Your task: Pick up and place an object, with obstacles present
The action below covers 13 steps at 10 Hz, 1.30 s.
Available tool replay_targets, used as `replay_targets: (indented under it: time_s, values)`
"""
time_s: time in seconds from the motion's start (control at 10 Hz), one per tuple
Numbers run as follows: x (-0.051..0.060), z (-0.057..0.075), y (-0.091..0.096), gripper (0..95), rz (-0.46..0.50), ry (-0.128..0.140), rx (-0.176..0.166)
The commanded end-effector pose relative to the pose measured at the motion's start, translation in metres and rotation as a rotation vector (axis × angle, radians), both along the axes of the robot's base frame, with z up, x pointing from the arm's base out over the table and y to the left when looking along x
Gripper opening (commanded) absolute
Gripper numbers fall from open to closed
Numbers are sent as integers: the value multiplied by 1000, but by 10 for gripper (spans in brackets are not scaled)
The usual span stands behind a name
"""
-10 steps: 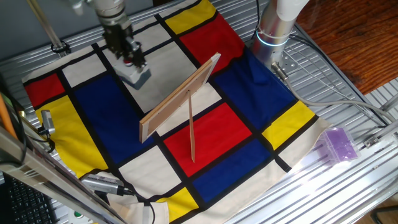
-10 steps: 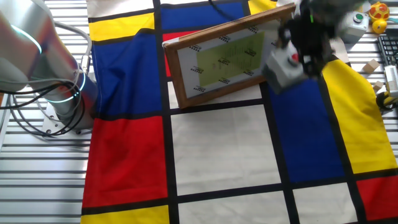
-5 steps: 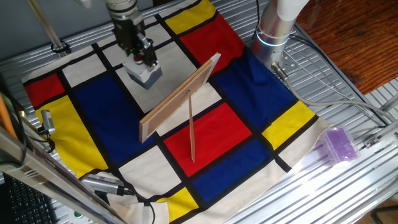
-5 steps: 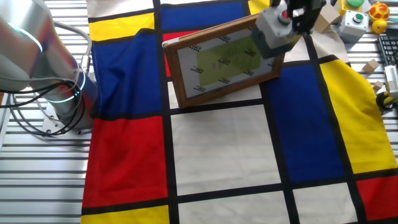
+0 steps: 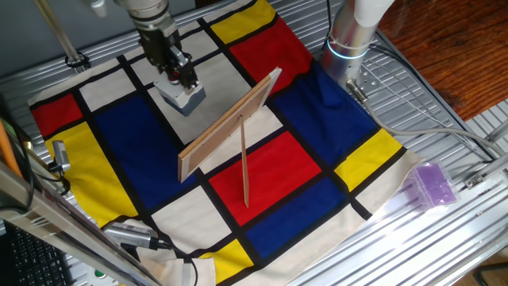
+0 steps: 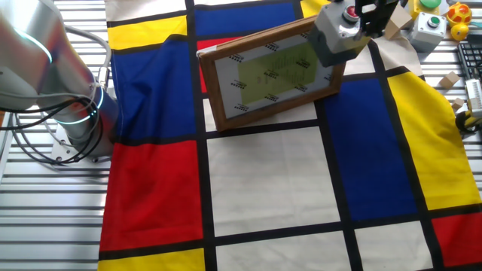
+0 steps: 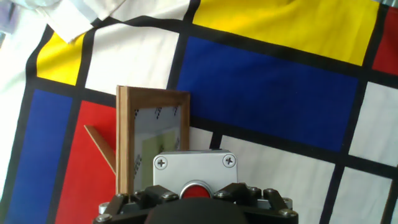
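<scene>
My gripper [image 5: 176,70] is shut on the grey box with a red button [image 5: 182,96] and holds it in the air above the white square, beside the near end of the wooden board [image 5: 230,127]. In the other fixed view the gripper [image 6: 367,15] holds the box [image 6: 337,34] in front of the board's upper right corner [image 6: 263,71]. In the hand view the box [image 7: 194,169] sits between my fingers [image 7: 144,199], with the red button [image 7: 196,189] at the bottom edge. The board [image 7: 149,140] stands on edge, and its slim stick [image 5: 244,167] leans from it.
A translucent purple block [image 5: 432,184] lies on the metal table at the right. The arm's base [image 5: 348,40] stands at the cloth's far edge. Small toys and another button box [image 6: 431,19] sit beyond the cloth's corner. Cables and tools [image 5: 127,235] lie at the near left.
My gripper carried the box up and toward the board over the first half second; since then it has shifted only slightly.
</scene>
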State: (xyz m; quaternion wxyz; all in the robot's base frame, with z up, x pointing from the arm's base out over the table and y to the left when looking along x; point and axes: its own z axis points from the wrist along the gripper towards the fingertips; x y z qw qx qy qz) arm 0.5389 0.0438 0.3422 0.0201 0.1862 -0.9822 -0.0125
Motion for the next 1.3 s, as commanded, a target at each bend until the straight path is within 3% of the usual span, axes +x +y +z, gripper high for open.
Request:
replay_targets:
  time_s: [0.1, 0.4, 0.6, 1.3]
  values:
    - [1, 1, 1, 0, 2, 6, 1]
    - [2, 1, 1, 0, 0, 16, -3]
    - [2, 1, 0, 0, 3, 38, -5]
    - [2, 1, 0, 0, 94, 35, 16]
